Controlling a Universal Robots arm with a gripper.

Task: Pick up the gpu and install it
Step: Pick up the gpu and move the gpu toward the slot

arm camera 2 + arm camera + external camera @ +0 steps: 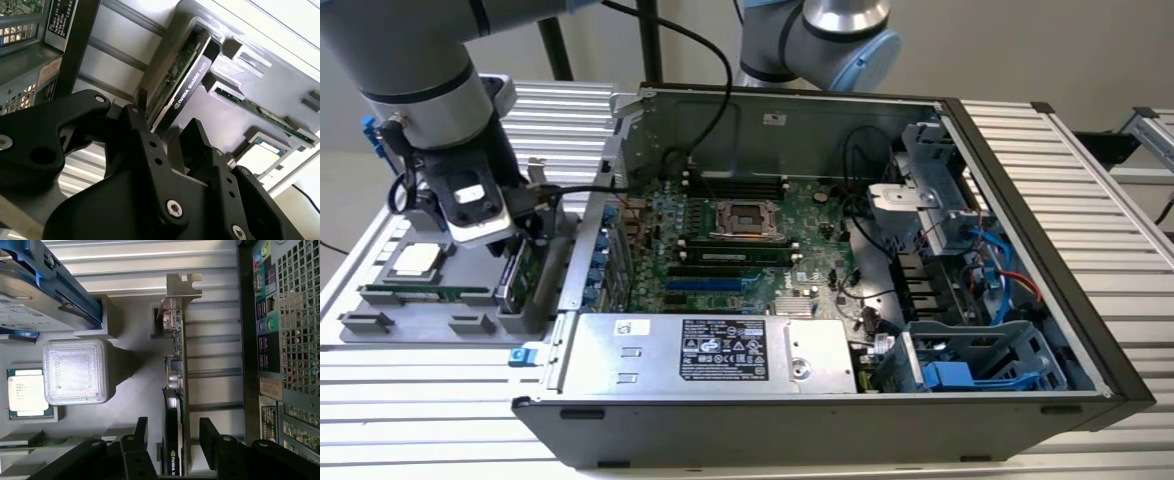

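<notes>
The gpu (176, 390) is seen standing on its long edge in a slot of the grey holder tray (135, 405), with its silver end bracket (182, 286) at the end away from the gripper (174, 426). In both wrist views the card is straddled by the two black fingers (144, 120). One finger is placed on the cooler side and the other on the green board side, and a gap is left on each side, so the jaws are spread and nothing is gripped. In the exterior view the arm (414, 90) is seen lowered over the tray, which lies on the exterior view's left, just beside the open computer case (1014, 330). On the same tray a hard drive with a blue frame (35, 295), a translucent white block (75, 372), a processor (27, 392) and a memory stick (260, 112) are held. Inside the case the motherboard (734, 250) and the silver power supply (707, 350) are exposed. Tray and case are carried on a table of ribbed aluminium slats (1107, 170), and part of another arm (834, 40) is seen behind the case.
</notes>
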